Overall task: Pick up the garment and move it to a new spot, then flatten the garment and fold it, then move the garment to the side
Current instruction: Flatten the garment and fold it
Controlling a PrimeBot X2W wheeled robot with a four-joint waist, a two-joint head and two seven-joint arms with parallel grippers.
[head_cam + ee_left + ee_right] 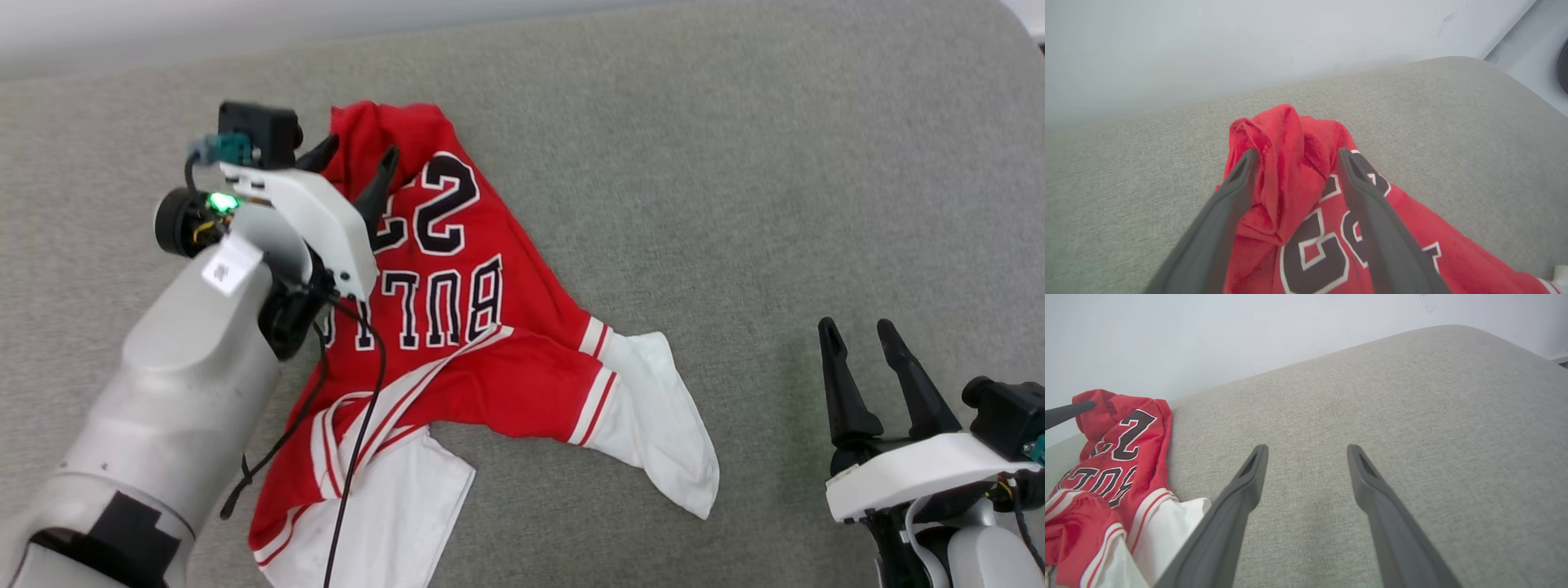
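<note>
Head view shows the garment (490,327) crumpled, red and white, black-lettered; left gripper (361,147) and right gripper (856,324) agape.

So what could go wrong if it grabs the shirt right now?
1. The open left jaws straddle a bunched-up hump of the red jersey, so closing may pinch several layers and lift a lump.
2. The arm's black cable dangles over the jersey and might snag.
3. The right jaws sit open over bare grey cushion, so a one-sided lift could drag the rest.
</note>
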